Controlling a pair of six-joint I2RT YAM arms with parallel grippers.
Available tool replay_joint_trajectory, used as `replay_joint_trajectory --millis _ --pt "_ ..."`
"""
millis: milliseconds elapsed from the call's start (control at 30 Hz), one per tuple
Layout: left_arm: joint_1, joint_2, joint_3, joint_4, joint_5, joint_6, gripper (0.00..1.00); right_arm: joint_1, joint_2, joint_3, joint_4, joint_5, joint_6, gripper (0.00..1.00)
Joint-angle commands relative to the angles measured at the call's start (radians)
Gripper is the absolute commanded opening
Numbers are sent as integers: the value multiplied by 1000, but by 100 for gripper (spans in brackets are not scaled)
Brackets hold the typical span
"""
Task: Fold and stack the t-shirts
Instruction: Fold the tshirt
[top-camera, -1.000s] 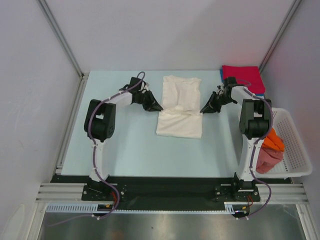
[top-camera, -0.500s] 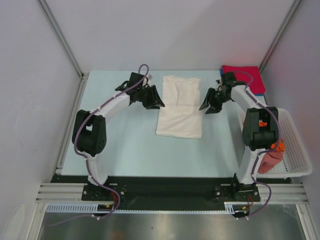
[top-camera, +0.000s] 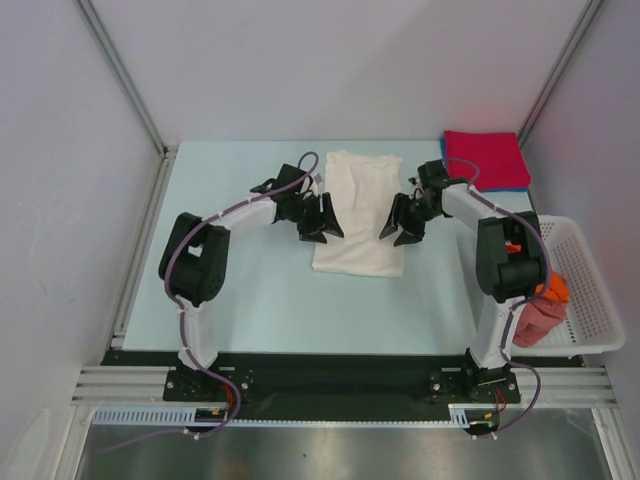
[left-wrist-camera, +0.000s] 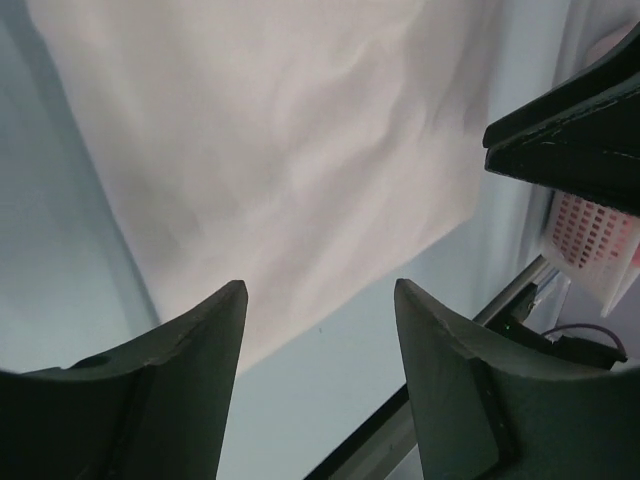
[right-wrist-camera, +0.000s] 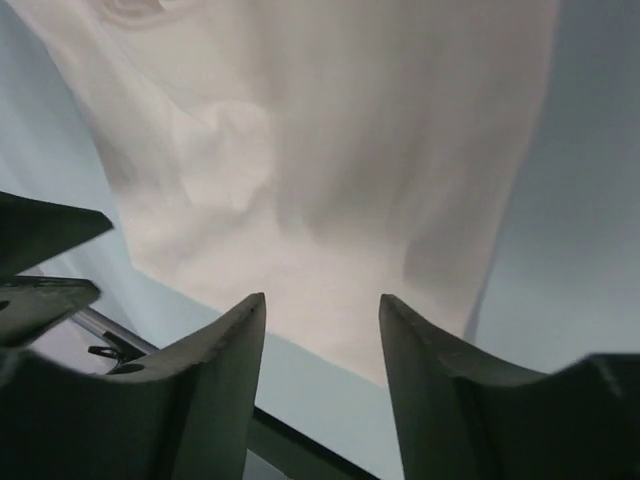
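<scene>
A pale blue table (top-camera: 260, 290) sits inside a booth with plain white walls (top-camera: 320, 70) and metal frame posts, seen from above. Two black-and-white robot arms reach in from the near edge.

A white t-shirt (top-camera: 362, 190) lies flat at the middle of the table, folded into a long narrow panel that runs from near to far, with its collar end folded over from the near side to the middle.

The left gripper (top-camera: 330, 225) is low over the shirt's left edge, about halfway along. Its wrist camera shows its two dark fingers (left-wrist-camera: 190, 380) spread apart with nothing between them. Below the gap are the white cloth (left-wrist-camera: 300, 130) and a strip of bare table.

The right gripper (top-camera: 392, 228) mirrors it at the shirt's right edge. Its fingers (right-wrist-camera: 210, 390) are also parted and hold nothing. The rumpled white cloth (right-wrist-camera: 330, 150) fills most of that view. From these views it is not clear whether either gripper touches the cloth.

In the far right corner of the table, a folded red t-shirt (top-camera: 485, 158) lies on top of a folded blue t-shirt (top-camera: 518, 186), whose edge shows along the near and left sides.

A white plastic lattice basket (top-camera: 588, 290) stands at the table's right edge, beside the right arm. Inside it are an orange t-shirt (top-camera: 552, 290) and a pinkish-red t-shirt (top-camera: 535, 322), both bunched up and partly hidden behind the arm.
</scene>
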Motion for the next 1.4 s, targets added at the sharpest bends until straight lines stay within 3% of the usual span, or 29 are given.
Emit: replay_joint_trajectory --millis 0,100,300,500,833,1100,1200,1233,1267,1367 --pt "4 -188 -81 -44 -41 111 67 -24 -160 -149 -49 18 -53 57" --pt "7 -262 -183 -43 -35 142 71 -49 -279 -287 0 -1 -39 66" --pt "29 -247 -287 15 -25 147 72 -55 -321 -423 120 -33 -41 67" --pt "82 -159 -300 87 53 157 68 -56 -258 -429 177 -51 -85 47" --pt "72 -111 -345 150 132 95 65 -56 -223 -415 180 -61 -96 45" --pt "60 -113 -391 156 163 81 50 -50 -209 -414 204 -80 -73 35" --pt "61 -102 -385 147 166 93 27 -47 -221 -421 184 -67 -67 16" --pt "60 -87 -380 143 164 99 11 -47 -227 -427 177 -61 -67 12" --pt "60 -79 -376 131 161 102 1 -47 -238 -435 160 -47 -67 10" --pt "60 -76 -385 95 144 114 0 -47 -261 -455 105 -1 -75 2"
